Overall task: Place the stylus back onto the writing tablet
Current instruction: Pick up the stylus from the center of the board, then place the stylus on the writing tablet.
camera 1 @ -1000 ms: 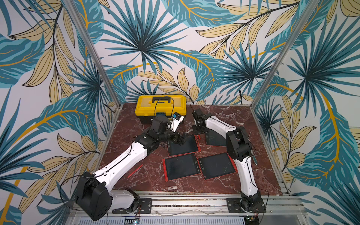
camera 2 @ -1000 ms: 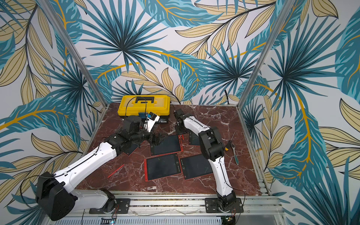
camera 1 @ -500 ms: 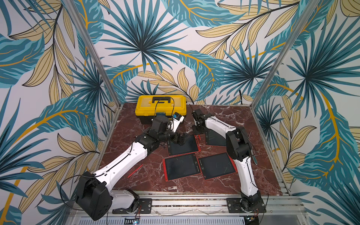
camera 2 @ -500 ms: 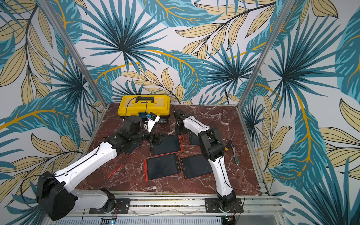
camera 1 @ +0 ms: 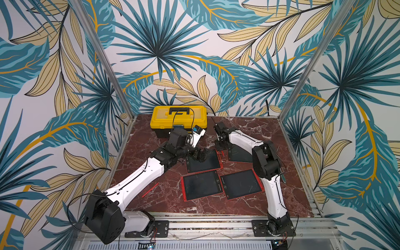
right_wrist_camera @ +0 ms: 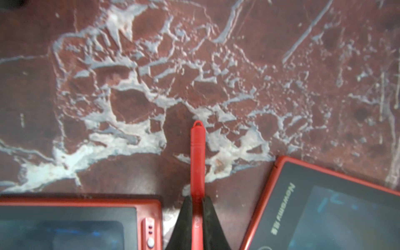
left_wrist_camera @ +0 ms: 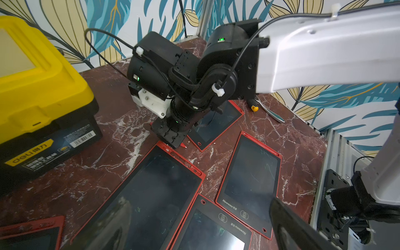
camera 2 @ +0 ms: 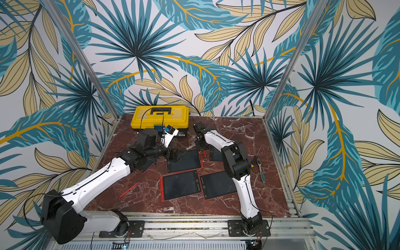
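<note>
The right gripper (right_wrist_camera: 197, 200) pinches the thin red plastic stylus (right_wrist_camera: 197, 155) just beside a corner of the red-framed black writing tablet (right_wrist_camera: 65, 225), toward the back edge of the tabletop (right_wrist_camera: 129, 65). I think it should be laid along the tablet's frame before letting go. The left gripper (camera 1: 199, 154) stands spread. The yellow plastic toolbox (camera 1: 179, 118) at the back edge is closed, so its contents are hidden.

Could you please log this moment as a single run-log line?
right gripper: shut on red stylus | stylus: over bare table between two tablets, not yet seated | left gripper: open over tablet
</note>
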Tool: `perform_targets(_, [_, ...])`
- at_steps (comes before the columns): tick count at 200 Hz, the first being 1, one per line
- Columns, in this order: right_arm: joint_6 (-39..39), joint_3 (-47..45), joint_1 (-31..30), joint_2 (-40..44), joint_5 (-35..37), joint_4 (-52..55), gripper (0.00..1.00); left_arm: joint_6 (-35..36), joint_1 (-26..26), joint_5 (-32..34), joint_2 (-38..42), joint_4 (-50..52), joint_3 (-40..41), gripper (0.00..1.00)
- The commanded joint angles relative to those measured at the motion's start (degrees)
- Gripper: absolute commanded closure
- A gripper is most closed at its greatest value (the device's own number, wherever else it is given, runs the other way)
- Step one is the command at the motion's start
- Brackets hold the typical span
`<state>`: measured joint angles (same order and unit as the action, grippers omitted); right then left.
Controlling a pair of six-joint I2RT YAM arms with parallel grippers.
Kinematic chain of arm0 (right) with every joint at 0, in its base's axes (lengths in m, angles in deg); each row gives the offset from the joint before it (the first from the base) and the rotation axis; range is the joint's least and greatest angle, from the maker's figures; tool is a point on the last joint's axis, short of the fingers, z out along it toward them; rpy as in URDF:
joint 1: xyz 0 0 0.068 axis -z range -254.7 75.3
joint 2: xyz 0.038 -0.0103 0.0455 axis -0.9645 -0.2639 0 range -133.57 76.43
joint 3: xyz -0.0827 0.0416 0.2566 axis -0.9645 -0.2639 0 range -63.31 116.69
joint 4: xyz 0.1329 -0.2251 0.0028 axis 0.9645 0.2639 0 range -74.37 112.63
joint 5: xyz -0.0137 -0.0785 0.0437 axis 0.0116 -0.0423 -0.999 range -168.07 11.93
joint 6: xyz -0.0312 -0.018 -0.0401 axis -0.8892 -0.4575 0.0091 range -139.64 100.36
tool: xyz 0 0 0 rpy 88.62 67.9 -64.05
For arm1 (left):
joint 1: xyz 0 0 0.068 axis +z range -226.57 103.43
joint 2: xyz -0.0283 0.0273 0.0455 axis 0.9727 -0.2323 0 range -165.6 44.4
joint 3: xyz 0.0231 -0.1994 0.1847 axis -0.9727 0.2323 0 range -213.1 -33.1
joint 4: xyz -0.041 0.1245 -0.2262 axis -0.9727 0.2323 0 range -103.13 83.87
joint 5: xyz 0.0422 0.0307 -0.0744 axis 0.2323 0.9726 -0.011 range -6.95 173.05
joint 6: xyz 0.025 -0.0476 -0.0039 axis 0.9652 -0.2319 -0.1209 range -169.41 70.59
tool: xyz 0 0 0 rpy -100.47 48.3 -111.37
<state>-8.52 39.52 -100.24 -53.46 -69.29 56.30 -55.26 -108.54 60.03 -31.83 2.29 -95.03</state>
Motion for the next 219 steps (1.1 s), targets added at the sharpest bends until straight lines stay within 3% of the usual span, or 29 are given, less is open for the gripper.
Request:
perform_targets(1, [0.75, -3.56, 0.21, 1.76, -0.29, 2.73, 0.9, -0.38, -0.29, -3.6, -1.41, -0.04, -2.2, 0.0])
perform_targets(64, [3.39, -8.96, 0.25, 7.19, -4.15, -0.48, 0.89, 2.98, -0.54, -7.42, -2.94, 5.19, -4.71, 0.0])
perform_targets(92, [3.61, -10.35, 0.29, 9.09, -4.75, -0.76, 0.89, 5.48, -0.99, -6.11, -2.5, 8.85, -5.31, 0.0])
perform_targets(219, [6.22, -13.83, 0.08, 11.85, -10.09, -3.65, 0.89, 5.74, -1.52, -5.54, -2.26, 8.96, -5.3, 0.0])
